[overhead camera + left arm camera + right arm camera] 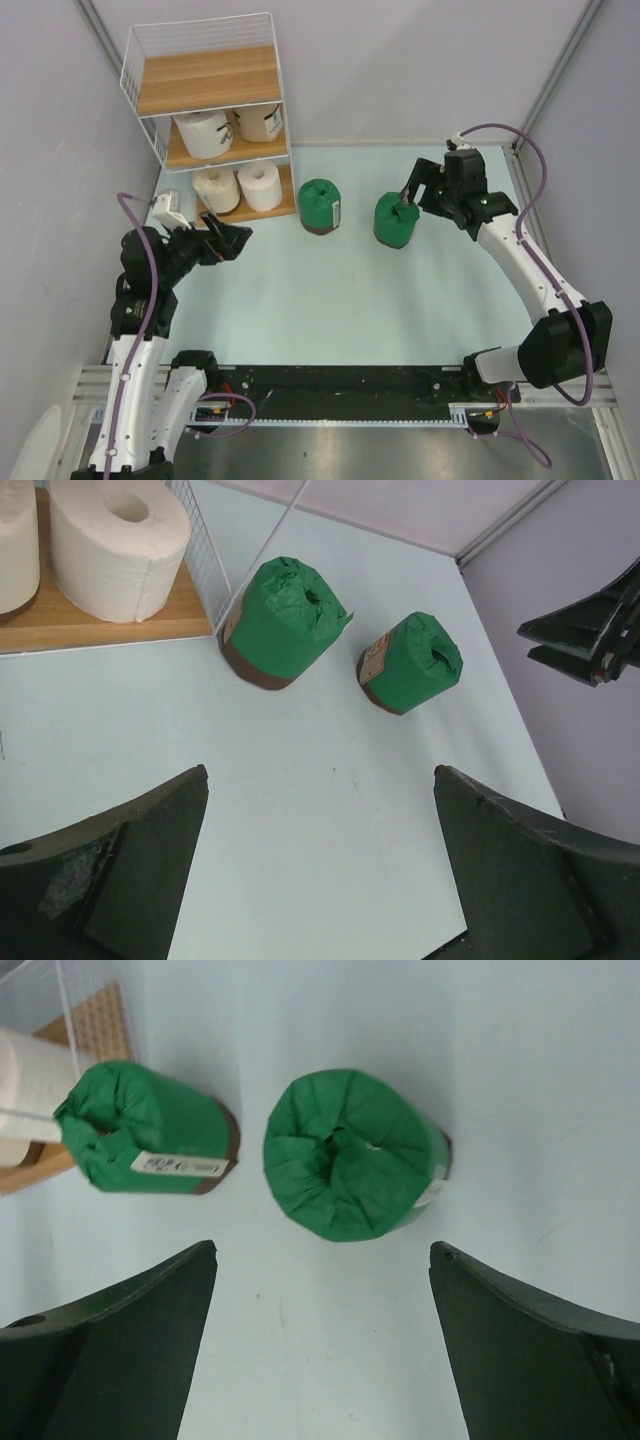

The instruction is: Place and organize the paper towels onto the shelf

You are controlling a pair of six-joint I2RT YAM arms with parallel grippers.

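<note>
Shelf [205, 80]: white wire rack, three wooden boards.
Middle board: cream roll [203, 133], tan roll [260, 122], side by side.
Bottom board: white roll [217, 188] a small gap from second white roll [260, 184].
Counter: near green roll [321, 205] just right of the shelf, far green roll [396, 220] further right, both upright.

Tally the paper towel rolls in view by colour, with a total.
Dark green rolls, on the table: 2
Cream-white rolls, on the shelf: 3
Tan-beige roll, on the shelf: 1
Total: 6
</note>
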